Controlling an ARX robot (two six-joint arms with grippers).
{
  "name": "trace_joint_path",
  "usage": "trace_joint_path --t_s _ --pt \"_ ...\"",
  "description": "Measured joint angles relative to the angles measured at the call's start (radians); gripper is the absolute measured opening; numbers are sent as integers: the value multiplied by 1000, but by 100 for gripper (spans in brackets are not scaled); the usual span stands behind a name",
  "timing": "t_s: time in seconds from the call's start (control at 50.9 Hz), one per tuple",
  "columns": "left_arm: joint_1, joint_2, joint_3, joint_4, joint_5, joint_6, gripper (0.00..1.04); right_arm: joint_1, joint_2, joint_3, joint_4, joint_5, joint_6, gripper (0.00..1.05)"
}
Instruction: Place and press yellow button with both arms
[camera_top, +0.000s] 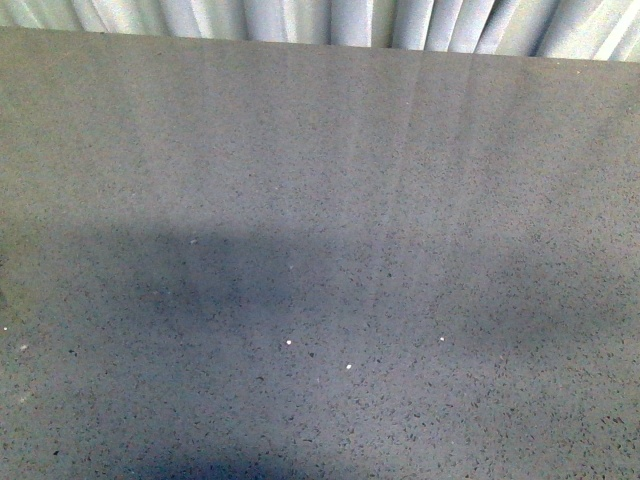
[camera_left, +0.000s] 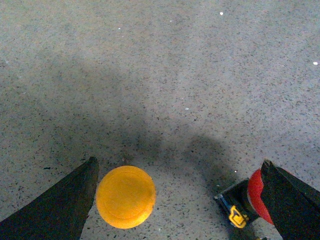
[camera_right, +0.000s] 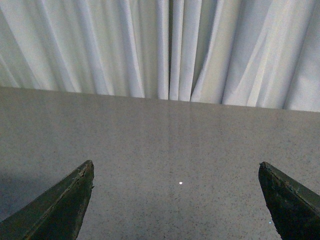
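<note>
In the left wrist view the yellow button (camera_left: 125, 196) shows as a round domed yellow cap seen from above, standing on the grey speckled table. My left gripper (camera_left: 180, 200) is open above it; the cap lies close beside one dark finger (camera_left: 65, 205). A second button with a red cap (camera_left: 256, 196) and a black body with a yellow mark lies on its side, partly hidden behind the other finger (camera_left: 292, 202). My right gripper (camera_right: 175, 200) is open and empty over bare table. Neither arm nor button shows in the front view.
The grey speckled table (camera_top: 320, 260) fills the front view, with arm shadows across its middle. A white pleated curtain (camera_right: 165, 45) hangs behind the table's far edge and also shows in the front view (camera_top: 330, 20).
</note>
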Motion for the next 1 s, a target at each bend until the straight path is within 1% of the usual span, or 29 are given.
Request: trace_joint_path --t_s 0.157,0.295,0.825,0.884,0.904,1.002 --pt "43 104 11 48 5 21 96 0 0 0 0 0 0 96" --pt "58 168 11 83 5 34 96 0 0 0 0 0 0 96" --pt "56 266 34 143 -12 45 95 0 0 0 0 0 0 96" --pt "56 268 34 145 -12 47 90 0 0 0 0 0 0 96" --pt "56 268 34 145 -12 47 87 0 0 0 0 0 0 96" --pt "56 268 34 145 -12 47 75 0 0 0 0 0 0 96"
